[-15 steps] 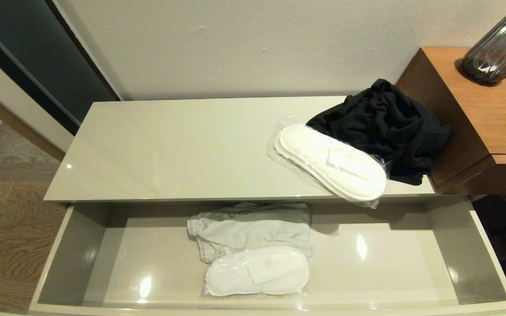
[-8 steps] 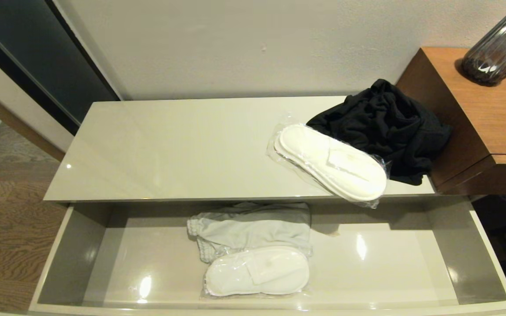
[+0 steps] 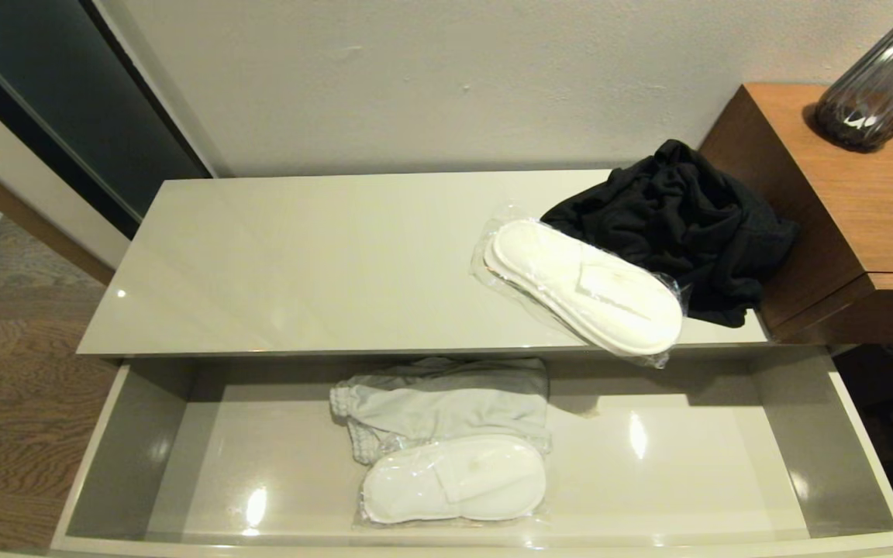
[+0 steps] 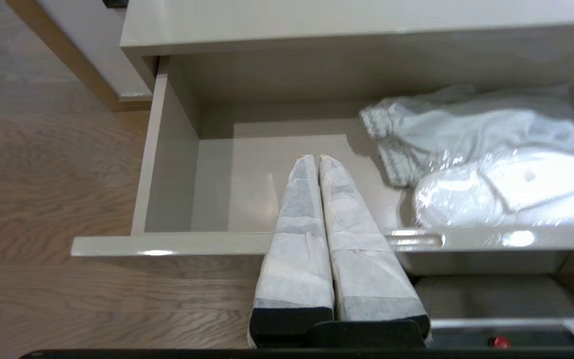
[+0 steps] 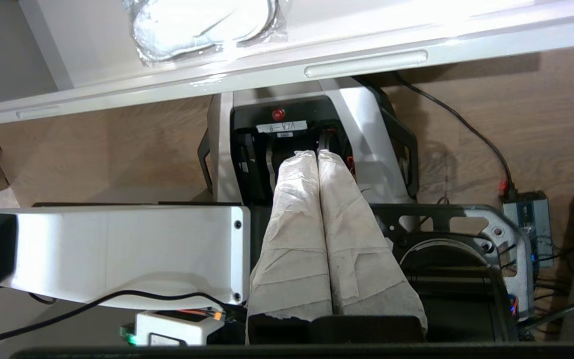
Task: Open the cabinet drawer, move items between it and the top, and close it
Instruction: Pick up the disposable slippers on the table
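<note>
**Drawer's open, both arms empty: where this could go sideways**

The cabinet drawer (image 3: 117, 465) is pulled fully out w/ the light grey garment (image 3: 446, 403) and one wrapped slipper pair (image 3: 454, 480) lying mid-drawer, slippers overlapping the garment's front edge. On the top (image 3: 299, 263), over at its right end, sit the black garment (image 3: 679, 225) and the other slipper pair (image 3: 586, 287).

Left gripper (image 4: 319, 158) hangs over the drawer's left part, fingers pressed together, holding nothing. Right gripper (image 5: 317, 153) is also clamped shut & empty, pointing down at the robot's own base, in front of the drawer's front rim (image 5: 366, 62).

What could go wrong imo:
- That top slipper pair pokes out past the top's front edge. A nudge while grabbing the black cloth prob tips it into the drawer.
- Plastic wrap is slick, so a pinch may just slide off or crinkle away.
- Drawer slippers rest on the grey garment, so lifting the cloth first likely drags them along.
- The black garment is bunched against the brown wooden unit (image 3: 865, 194), so little room for fingers on that side.

Room-wise: left half of the top is bare, and the drawer's left and right ends are free too. Approach from above looks open, only the drawer's front rim to clear.
</note>
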